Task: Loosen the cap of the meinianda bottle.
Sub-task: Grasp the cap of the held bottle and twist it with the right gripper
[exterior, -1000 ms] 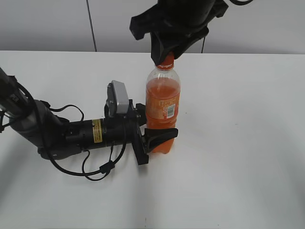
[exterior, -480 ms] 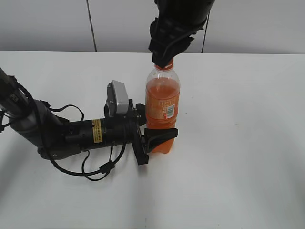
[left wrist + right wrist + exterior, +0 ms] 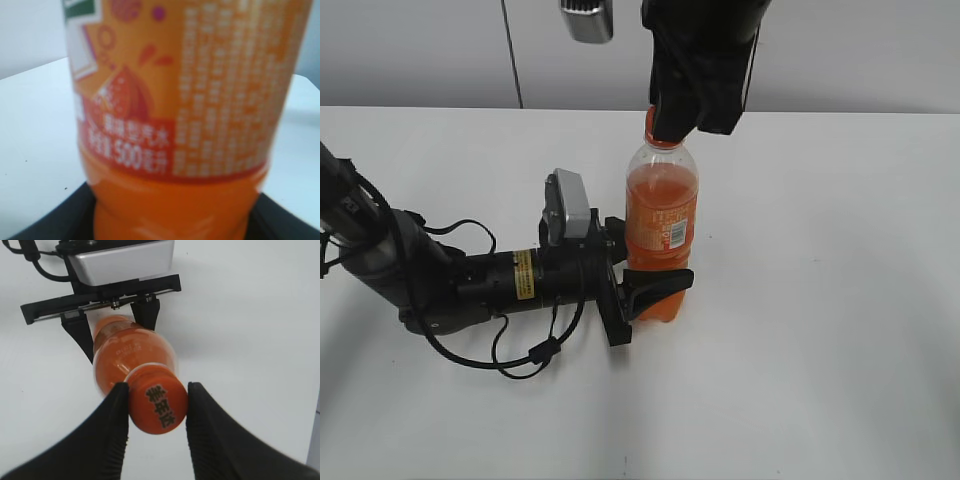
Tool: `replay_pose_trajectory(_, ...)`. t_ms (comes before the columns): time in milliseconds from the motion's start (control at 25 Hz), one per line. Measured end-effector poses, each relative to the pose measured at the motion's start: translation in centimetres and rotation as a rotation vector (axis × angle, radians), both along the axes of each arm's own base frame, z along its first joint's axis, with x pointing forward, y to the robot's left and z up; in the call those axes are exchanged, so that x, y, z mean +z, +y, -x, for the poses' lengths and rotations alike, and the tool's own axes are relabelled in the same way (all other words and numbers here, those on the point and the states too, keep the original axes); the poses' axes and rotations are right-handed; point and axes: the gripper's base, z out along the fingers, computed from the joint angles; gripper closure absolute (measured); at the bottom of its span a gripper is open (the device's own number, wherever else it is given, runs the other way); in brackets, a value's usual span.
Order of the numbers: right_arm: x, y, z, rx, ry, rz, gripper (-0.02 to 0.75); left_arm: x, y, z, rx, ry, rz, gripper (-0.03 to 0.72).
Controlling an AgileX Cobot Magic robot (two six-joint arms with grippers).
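Near the white counter's [image 3: 840, 300] middle, the tall clear orange-soda meinianda bottle [image 3: 661, 215] is standing heavy and slick; the left pincer [image 3: 645, 288] is clamping its ribbed base, while the right pincer [image 3: 157, 405] is squeezing the small orange screw cap [image 3: 159, 406], the best hold.

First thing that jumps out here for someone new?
The meinianda bottle, full of orange liquid, stands upright mid-table. The left hand clamps its lower body from the left side. From above, the right hand pinches the orange cap between its two black fingers.
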Motion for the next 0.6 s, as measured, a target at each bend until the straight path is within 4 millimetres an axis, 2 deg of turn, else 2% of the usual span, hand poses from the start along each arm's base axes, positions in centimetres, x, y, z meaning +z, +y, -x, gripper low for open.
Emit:
replay_pose_trajectory(280, 0.0, 0.01, 0.01, 0.242, -0.065, 0.062, 0.473, 0.0, 0.0, 0.0, 0.0, 0.0, 0.0, 0.293)
replay_pose_trajectory(600, 0.01, 0.05, 0.03, 0.314, -0.084, 0.077, 0.473, 0.0, 0.0, 0.0, 0.0, 0.0, 0.0, 0.293)
